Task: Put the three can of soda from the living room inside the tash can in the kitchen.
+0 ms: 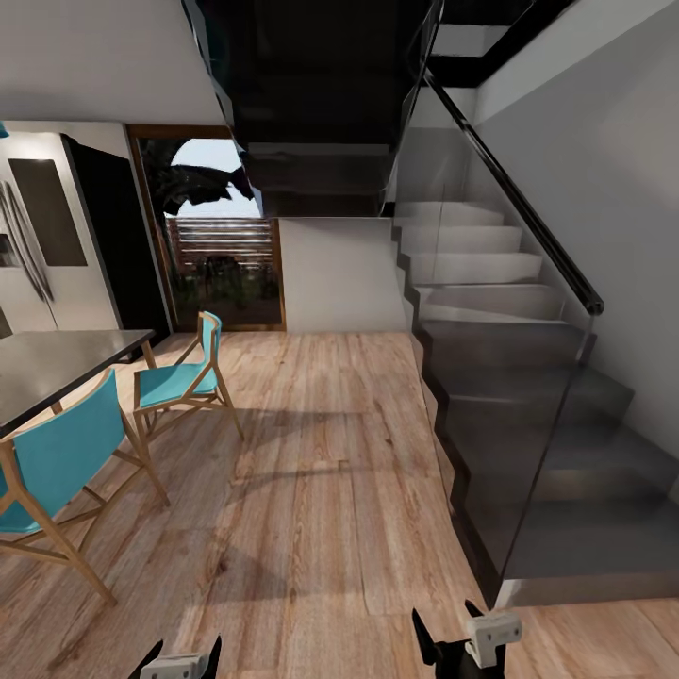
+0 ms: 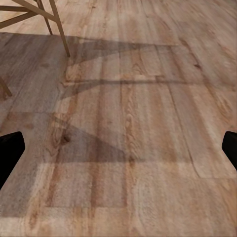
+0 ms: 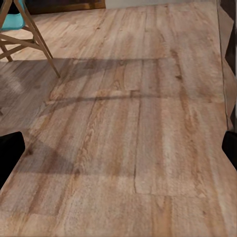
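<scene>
Wood floor (image 1: 321,490), turquoise chairs (image 1: 179,382), grey stairs (image 1: 509,377)

Grey stairs (image 1: 509,377) with glass railing (image 1: 490,311), two turquoise chairs (image 1: 184,377), dark table (image 1: 57,363), wood floor (image 1: 321,490)

bare wood floor (image 1: 321,471) lies open ahead, between turquoise chairs (image 1: 179,377) at left and grey stairs (image 1: 509,396) at right.

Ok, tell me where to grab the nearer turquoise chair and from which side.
Grip the nearer turquoise chair by a wooden side post of its backrest, coming from behind its back, the open-floor side. The dark table blocks the seat side, and the fabric back would likely give.
</scene>
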`<state>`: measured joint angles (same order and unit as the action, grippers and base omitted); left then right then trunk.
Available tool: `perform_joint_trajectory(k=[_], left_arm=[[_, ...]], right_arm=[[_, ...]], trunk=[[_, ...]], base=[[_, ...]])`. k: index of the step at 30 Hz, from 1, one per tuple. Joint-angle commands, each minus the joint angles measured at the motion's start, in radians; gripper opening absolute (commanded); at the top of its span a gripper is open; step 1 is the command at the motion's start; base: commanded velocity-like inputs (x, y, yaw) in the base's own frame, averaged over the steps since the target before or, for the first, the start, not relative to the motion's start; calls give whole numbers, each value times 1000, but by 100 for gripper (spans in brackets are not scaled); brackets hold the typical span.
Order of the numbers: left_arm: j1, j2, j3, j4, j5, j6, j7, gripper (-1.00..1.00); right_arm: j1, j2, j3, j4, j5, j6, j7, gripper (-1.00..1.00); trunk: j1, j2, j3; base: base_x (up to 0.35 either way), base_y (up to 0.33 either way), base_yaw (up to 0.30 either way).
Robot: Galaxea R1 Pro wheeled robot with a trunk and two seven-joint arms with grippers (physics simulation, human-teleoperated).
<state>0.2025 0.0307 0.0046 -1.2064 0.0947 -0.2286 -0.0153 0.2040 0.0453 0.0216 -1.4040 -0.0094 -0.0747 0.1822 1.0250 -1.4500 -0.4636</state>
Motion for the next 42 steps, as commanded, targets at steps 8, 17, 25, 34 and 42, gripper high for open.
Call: perform_joint_trajectory(k=[8,17,25,34,42], left_arm=[[0,0,0,1,0,0,0,100],[0,0,0,1,-1,0,0,100],[0,0,0,1,-2,0,0,100],[0,0,0,2,-3,0,0,100],[0,0,0,2,-3,0,0,100]], right_arm=[[-4,0,-1,24,8,-7,2,100],[-5,2,3,50,11,-11,-8,100],[-6,2,3,73,12,-11,-10,100],[-6,2,3,80,12,-12,-10,100],[-6,2,3,86,12,-12,-10,100]], trunk=[[0,0,0],[0,0,6],[0,0,11],[0,0,18],[0,0,24]], base=[[0,0,0],[0,0,97],[0,0,231],[0,0,236],[0,0,226]])
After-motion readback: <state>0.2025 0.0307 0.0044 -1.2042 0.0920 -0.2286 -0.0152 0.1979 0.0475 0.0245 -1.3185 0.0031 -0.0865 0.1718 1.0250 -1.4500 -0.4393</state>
